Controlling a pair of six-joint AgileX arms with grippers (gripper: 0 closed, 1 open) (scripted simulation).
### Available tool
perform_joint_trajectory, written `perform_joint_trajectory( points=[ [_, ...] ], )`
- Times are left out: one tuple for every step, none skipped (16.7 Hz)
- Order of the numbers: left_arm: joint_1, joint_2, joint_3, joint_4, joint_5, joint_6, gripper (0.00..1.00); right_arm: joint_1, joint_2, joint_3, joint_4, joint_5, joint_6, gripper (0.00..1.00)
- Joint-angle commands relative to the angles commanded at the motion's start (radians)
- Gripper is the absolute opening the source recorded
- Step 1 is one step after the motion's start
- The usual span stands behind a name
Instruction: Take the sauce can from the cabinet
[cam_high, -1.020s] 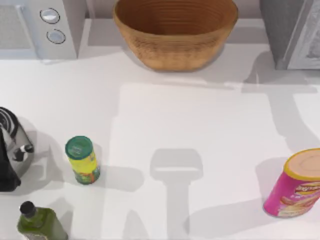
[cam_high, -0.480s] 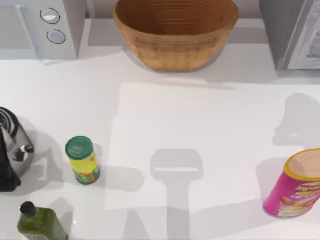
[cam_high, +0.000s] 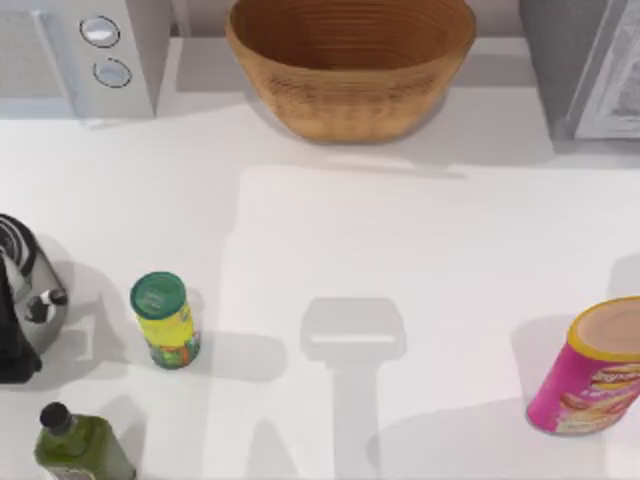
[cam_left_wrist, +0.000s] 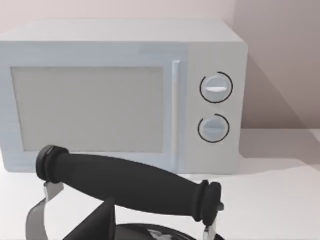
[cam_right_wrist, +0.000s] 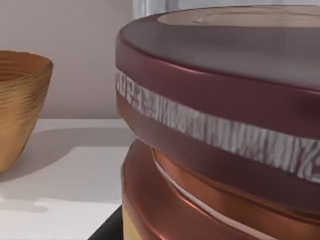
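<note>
The sauce can (cam_right_wrist: 220, 120) sits very close in front of the right wrist camera, with its dark maroon top and a tan patch on it. I cannot tell if the right gripper is holding the can. Past the can is the woven basket (cam_right_wrist: 20, 105). In the top view, the basket (cam_high: 350, 65) is at the back of the table (cam_high: 400, 250). The cabinet (cam_high: 580, 60) stands just right of the basket, and the microwave (cam_high: 80, 55) is well to its left. The green-lidded can (cam_high: 163, 318) and pink canister (cam_high: 590, 370) stand nearer the front.

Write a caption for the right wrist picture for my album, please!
Close-up of the maroon-topped sauce can, with a woven basket behind it on the white table.
</note>
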Motion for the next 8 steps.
perform_joint_trajectory(
  points=[
    [0.0,0.0,0.0,0.0,0.0,0.0,1.0,-0.013,-0.032,-0.035,0.017,-0.014,0.0,0.0],
    [0.0,0.0,0.0,0.0,0.0,0.0,1.0,-0.022,-0.054,-0.059,0.029,-0.023,-0.001,0.0],
    [0.0,0.0,0.0,0.0,0.0,0.0,1.0,-0.027,-0.067,-0.072,0.036,-0.028,-0.001,0.0],
    [0.0,0.0,0.0,0.0,0.0,0.0,1.0,-0.028,-0.07,-0.075,0.038,-0.03,-0.001,0.0],
    [0.0,0.0,0.0,0.0,0.0,0.0,1.0,-0.028,-0.07,-0.075,0.038,-0.03,-0.001,0.0],
    [0.0,0.0,0.0,0.0,0.0,0.0,1.0,-0.028,-0.07,-0.075,0.038,-0.03,-0.001,0.0],
    [0.0,0.0,0.0,0.0,0.0,0.0,1.0,-0.028,-0.07,-0.075,0.038,-0.03,-0.001,0.0],
    [0.0,0.0,0.0,0.0,0.0,0.0,1.0,-0.025,-0.065,-0.076,0.035,-0.029,0.001,0.0]
  ],
)
